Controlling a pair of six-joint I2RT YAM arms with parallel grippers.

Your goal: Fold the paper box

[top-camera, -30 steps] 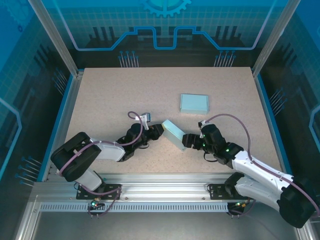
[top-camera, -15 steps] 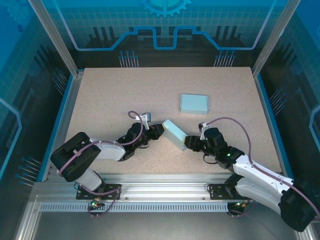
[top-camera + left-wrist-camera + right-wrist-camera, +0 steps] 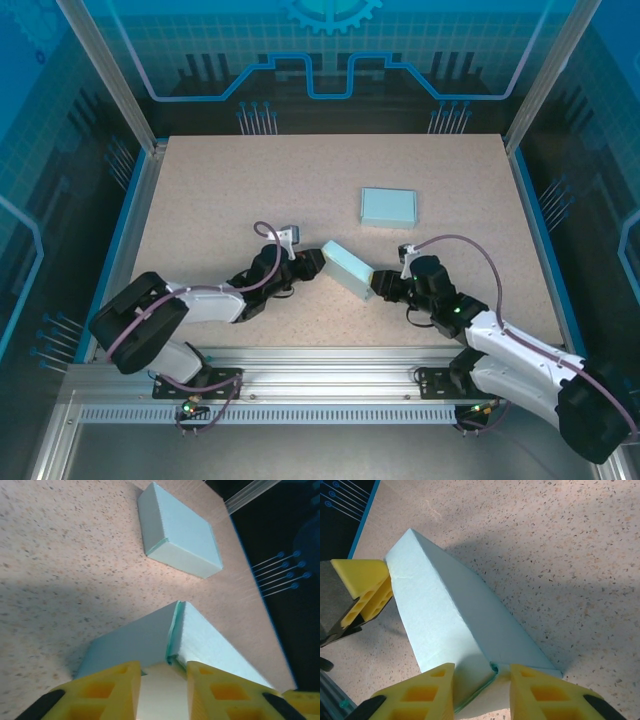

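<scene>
Right, we see the pale blue paper box point(image 3: 348, 270) near the ctr of the speckled beige desk point(image 3: 220, 180), a bit toward the near edge. It lies slantwise btwn the two arms w/ a gripper at each end. The left gripper point(image 3: 312, 262) meets its far-left end and the right gripper point(image 3: 378, 288) meets its near-right end.

From the left wrist cam we look along the pale blue paper box point(image 3: 150, 635). Two long faces meet at a ridge w/ a greenish seam, and a paler flap sits right btwn the yellow fingers point(image 3: 107, 690) of the left gripper point(image 3: 162, 682). Both fingers press on that flap, so we read this gripper as clamped on the box end.

From the right wrist cam, the right gripper point(image 3: 482, 687) has its yellow fingers point(image 3: 417, 697) either side of one corner of the pale blue paper box point(image 3: 450, 615), touching it on both sides, so it's clamped on the box too. One yellow finger point(image 3: 362, 572) of the other arm sits against the opposite end. The box is tilted and throws a shadow on the desk; we can't tell if its low corner touches the desk.

Farther back and to the right, a second pale blue closed box point(image 3: 388, 206) lies flat on the desk, well apart from both grippers.
</scene>
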